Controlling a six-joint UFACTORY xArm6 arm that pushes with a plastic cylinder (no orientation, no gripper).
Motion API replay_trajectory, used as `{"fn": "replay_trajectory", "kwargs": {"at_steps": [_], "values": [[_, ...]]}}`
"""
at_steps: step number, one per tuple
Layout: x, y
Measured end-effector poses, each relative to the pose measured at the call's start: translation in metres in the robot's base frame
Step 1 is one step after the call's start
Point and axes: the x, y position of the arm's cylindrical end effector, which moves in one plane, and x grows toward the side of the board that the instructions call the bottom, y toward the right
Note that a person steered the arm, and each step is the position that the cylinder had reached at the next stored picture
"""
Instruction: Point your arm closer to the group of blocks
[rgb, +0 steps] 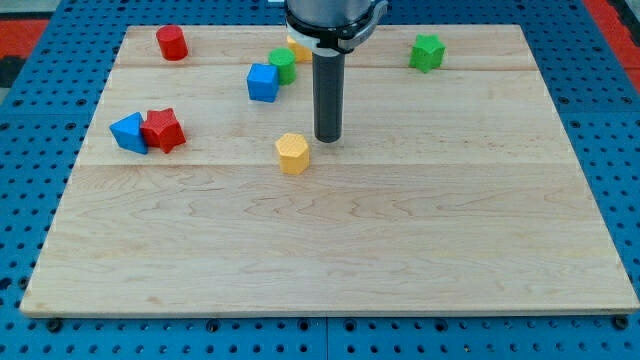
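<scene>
My tip (328, 138), a plain rod with no fingers to open or close, stands just at 2 o'clock of the yellow hexagonal block (292, 153), while the blue cube (263, 82), green block (283, 65) and a partly hidden yellow block (297, 50) cluster at 11 o'clock.

Pale wooden board (330, 250) flat on a blue perforated table (30, 120)

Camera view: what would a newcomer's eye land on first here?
The dark rod coming down from the view's top centre stands out first, my tip resting just right of the yellow hexagonal block. Next comes the cluster at its upper left: a blue cube touching a green block. On the view's left, a blue triangular block touches a red star-shaped block.
</scene>
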Motion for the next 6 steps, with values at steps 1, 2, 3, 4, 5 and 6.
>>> {"fn": "replay_trajectory", "kwargs": {"at_steps": [1, 2, 3, 4, 5, 6], "values": [[-0.007, -0.001], [-0.02, -0.006], [-0.061, 0.024], [-0.106, 0.01], [-0.025, -0.039], [-0.022, -0.09]]}}
